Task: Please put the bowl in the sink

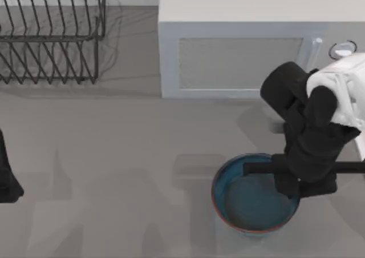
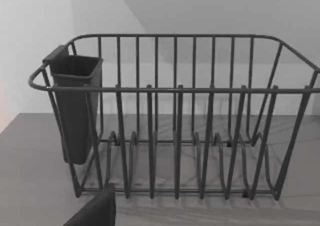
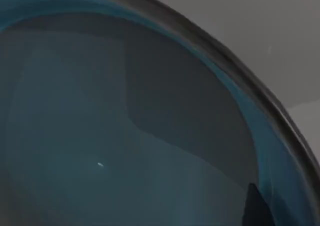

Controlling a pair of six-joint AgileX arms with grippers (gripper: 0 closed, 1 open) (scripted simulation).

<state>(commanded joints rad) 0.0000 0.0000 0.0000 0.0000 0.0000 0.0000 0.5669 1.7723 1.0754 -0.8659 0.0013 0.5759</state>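
Observation:
The deep blue bowl [image 1: 251, 204] with its reddish-brown rim rests on the grey table at the front right. My right gripper [image 1: 297, 185] hangs over the bowl's right rim, reaching down into it. The right wrist view looks closely into the bowl [image 3: 125, 136], its blue inner wall curving up to the rim. My left arm [image 1: 7, 178] is parked at the table's far left edge. The sink is out of view.
A white microwave [image 1: 245, 52] stands at the back, just behind the right arm. A dark wire dish rack [image 1: 51, 35] sits at the back left, and the left wrist view shows the rack [image 2: 175, 121] with a grey cutlery holder [image 2: 75, 106] on its side.

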